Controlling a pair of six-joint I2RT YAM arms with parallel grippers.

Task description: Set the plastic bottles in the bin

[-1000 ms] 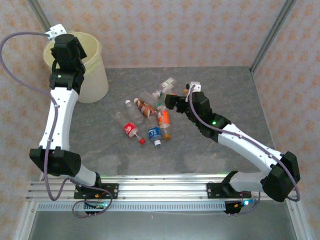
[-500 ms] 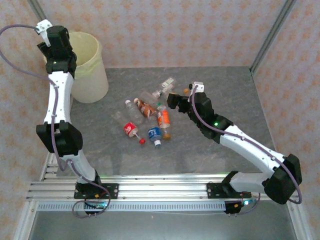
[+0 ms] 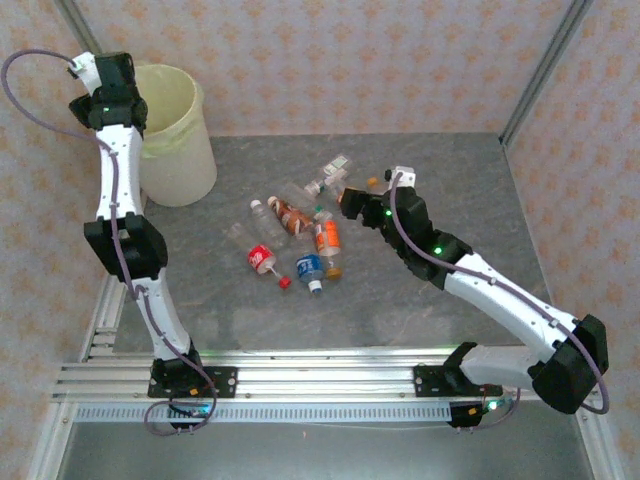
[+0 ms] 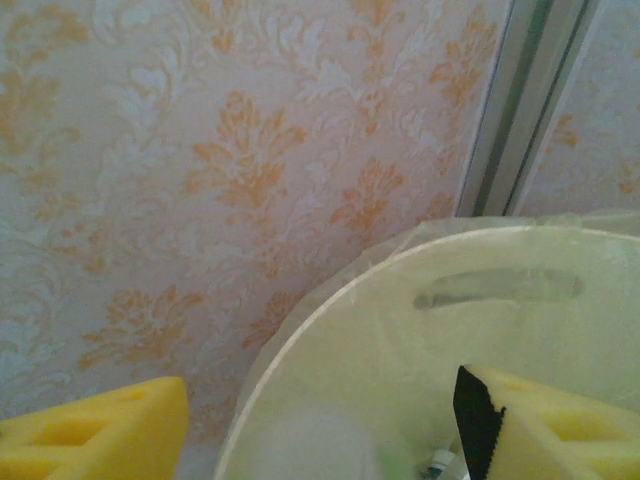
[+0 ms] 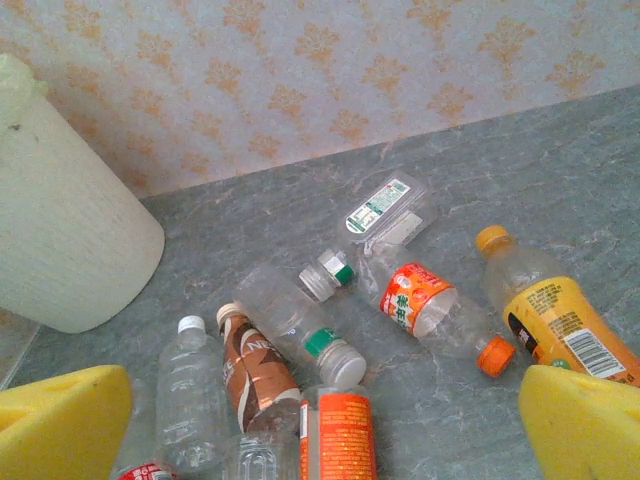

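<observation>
1. Honestly, we're nowhere near done. A whole pile of plastic bottles [image 3: 295,235] lies in the middle of the table [image 3: 460,170], well apart from the bin [image 3: 185,150] in the far left corner.
2. From the right wrist view we count at least seven loose ones. Among them are a brown-label bottle [image 5: 255,370], an orange-label bottle [image 5: 337,440] and a yellow juice bottle [image 5: 550,310] off to the right. The top view adds a red one and a blue one on the near side of the pile.
3. The left gripper [image 4: 320,430] hovers over the bin's mouth with its jaws spread and nothing between them, so it's carrying nothing.
4. What's already in the bin? We can't really tell. The left wrist view shows the pale liner and something small and blurry low down by the right-hand jaw. It might be a cap, but we wouldn't bet on it, so we've got no count of what's done.
5. The right gripper [image 5: 320,430] hangs over the pile with its jaws wide apart, gripping nothing and not touching any bottle that we can see.
6. Our guess is that the orange-label bottle, sitting low between those jaws, is the easiest next grab. After that it's one trip per bottle for the rest.
</observation>
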